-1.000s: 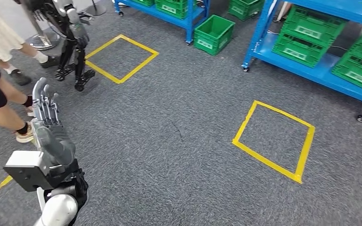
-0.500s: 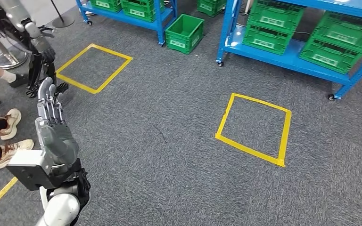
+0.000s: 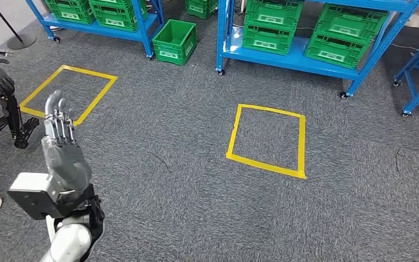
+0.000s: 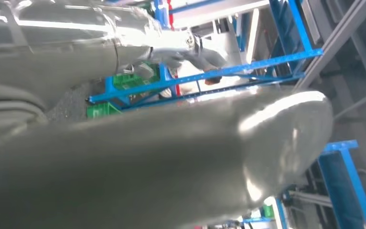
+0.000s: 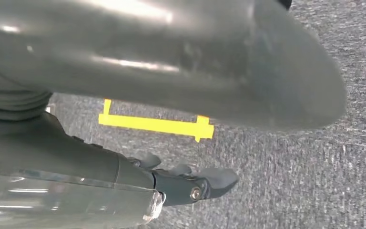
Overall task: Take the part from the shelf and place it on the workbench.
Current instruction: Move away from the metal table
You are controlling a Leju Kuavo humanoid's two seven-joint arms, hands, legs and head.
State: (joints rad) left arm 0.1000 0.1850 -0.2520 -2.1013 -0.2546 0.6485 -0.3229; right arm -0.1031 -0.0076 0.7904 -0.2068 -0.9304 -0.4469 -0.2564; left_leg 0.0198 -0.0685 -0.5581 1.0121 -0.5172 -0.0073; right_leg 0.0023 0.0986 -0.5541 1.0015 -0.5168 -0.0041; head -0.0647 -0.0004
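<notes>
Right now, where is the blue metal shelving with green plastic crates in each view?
Head view: blue metal shelving along the top edge, behind the yellow tape square.
Left wrist view: blue beams beyond the left robot hand.
Right wrist view: not in it; grey carpet and yellow tape.
Shared landmark: green plastic crates link the head and left wrist views; yellow tape links the head and right wrist views.

The left arm is raised in front of the body, forearm pointing up and forward. The left hand (image 3: 60, 143) is held flat, its fingers (image 3: 54, 117) straight, close together and empty. From the right wrist, the right hand (image 5: 181, 67) hangs above the grey carpet (image 5: 314, 191), thumb and dark fingers (image 5: 205, 183) extended, holding nothing.
</notes>
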